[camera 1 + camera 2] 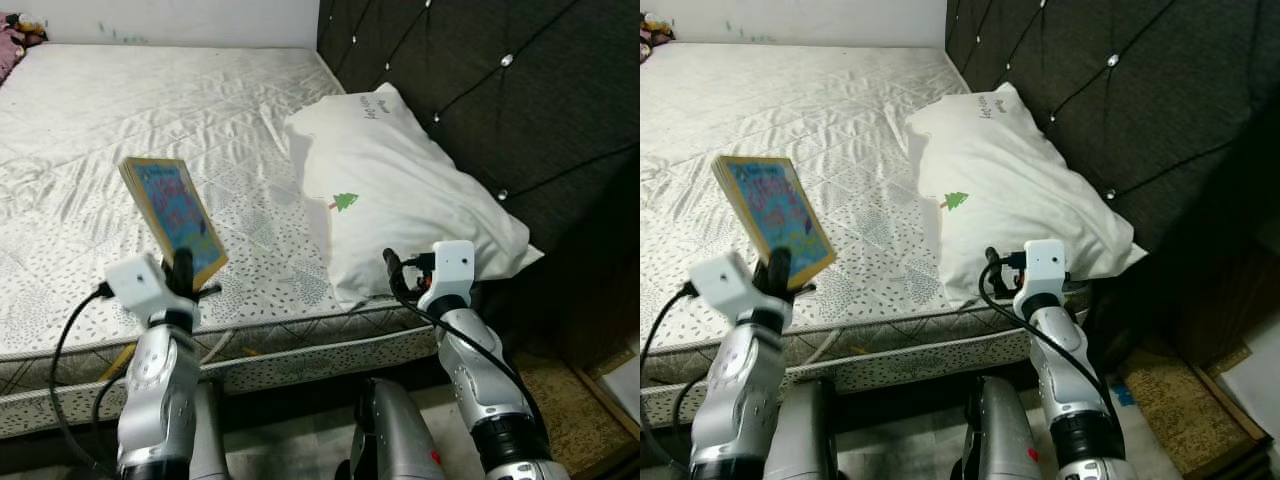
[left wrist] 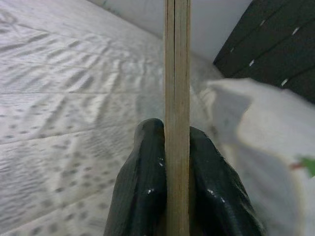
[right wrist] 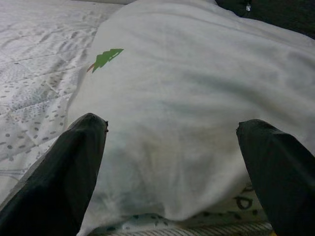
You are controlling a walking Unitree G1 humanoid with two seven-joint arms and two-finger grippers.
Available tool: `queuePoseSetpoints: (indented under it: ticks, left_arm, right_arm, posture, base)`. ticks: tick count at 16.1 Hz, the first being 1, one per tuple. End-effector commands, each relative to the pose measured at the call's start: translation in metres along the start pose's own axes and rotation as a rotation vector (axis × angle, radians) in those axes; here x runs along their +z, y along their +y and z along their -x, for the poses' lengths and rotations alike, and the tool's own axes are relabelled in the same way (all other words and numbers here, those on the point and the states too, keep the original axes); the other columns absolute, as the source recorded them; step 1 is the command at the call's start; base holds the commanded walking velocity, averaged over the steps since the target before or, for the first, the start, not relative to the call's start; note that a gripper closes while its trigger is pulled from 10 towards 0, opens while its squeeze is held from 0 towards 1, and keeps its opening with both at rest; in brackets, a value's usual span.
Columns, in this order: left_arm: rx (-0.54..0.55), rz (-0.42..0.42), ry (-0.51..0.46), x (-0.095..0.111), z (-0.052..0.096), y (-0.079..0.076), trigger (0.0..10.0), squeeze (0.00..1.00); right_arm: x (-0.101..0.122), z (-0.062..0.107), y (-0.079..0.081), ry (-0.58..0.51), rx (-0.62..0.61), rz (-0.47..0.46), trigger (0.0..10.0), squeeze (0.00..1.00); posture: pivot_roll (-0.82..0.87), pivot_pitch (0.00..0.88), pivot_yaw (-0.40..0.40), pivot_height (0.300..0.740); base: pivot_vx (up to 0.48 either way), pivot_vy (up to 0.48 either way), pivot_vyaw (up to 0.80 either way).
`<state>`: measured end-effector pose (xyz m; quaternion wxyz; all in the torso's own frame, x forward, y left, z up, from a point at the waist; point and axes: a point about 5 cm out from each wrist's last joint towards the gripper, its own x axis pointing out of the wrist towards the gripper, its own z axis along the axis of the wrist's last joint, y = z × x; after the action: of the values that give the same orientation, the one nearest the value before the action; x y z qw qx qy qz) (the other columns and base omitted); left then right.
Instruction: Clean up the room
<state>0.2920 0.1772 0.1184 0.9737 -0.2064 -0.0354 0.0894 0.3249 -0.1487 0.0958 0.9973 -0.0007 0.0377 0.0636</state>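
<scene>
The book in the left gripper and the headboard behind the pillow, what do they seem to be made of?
The book looks like thick cardboard with a glossy printed cover: seen edge-on between the left gripper's fingers, its pages are stiff, tan boards. The headboard seems padded, in dark fabric or leatherette, I cannot tell which; it is tufted in diamonds with shiny studs.

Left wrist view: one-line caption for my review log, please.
Left tool shut on a thin book seen edge-on, held above the patterned mattress, white pillow beside it.
</scene>
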Motion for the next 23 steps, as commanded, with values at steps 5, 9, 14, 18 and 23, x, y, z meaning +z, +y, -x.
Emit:
queuePoseSetpoints:
  ticks: [5, 9, 14, 18, 23]
  left_arm:
    - [0.007, 0.397, -0.036, -0.004, -0.039, -0.006, 10.0, 0.00]
    - [0.038, 0.624, 0.148, -0.041, -0.051, -0.013, 10.0, 0.00]
    - [0.016, 0.678, 0.296, -0.073, -0.047, -0.042, 10.0, 0.00]
    - [0.000, 0.666, 0.327, -0.080, -0.045, -0.055, 10.0, 0.00]
    - [0.014, 0.459, 0.487, -0.102, -0.031, -0.066, 10.0, 0.00]
  right_arm:
    - [0.005, 0.005, -0.009, -0.026, -0.014, 0.036, 10.0, 0.00]
    - [0.010, 0.007, -0.014, -0.049, -0.024, 0.050, 10.0, 0.00]
    - [0.016, 0.009, -0.018, -0.068, -0.033, 0.067, 10.0, 0.00]
    - [0.016, 0.009, -0.017, -0.071, -0.035, 0.069, 10.0, 0.00]
    - [0.017, 0.008, -0.014, -0.080, -0.032, 0.065, 10.0, 0.00]
  posture:
    - [-0.08, 0.060, -0.094, 0.523]
    - [-0.11, 0.058, -0.086, 0.523]
    - [-0.15, 0.053, -0.079, 0.523]
    - [-0.15, 0.047, -0.072, 0.523]
    - [-0.15, 0.033, -0.061, 0.523]
  base:
    - [0.000, 0.000, 0.00]
    - [0.000, 0.000, 0.00]
    - [0.000, 0.000, 0.00]
    - [0.000, 0.000, 0.00]
    - [0.000, 0.000, 0.00]
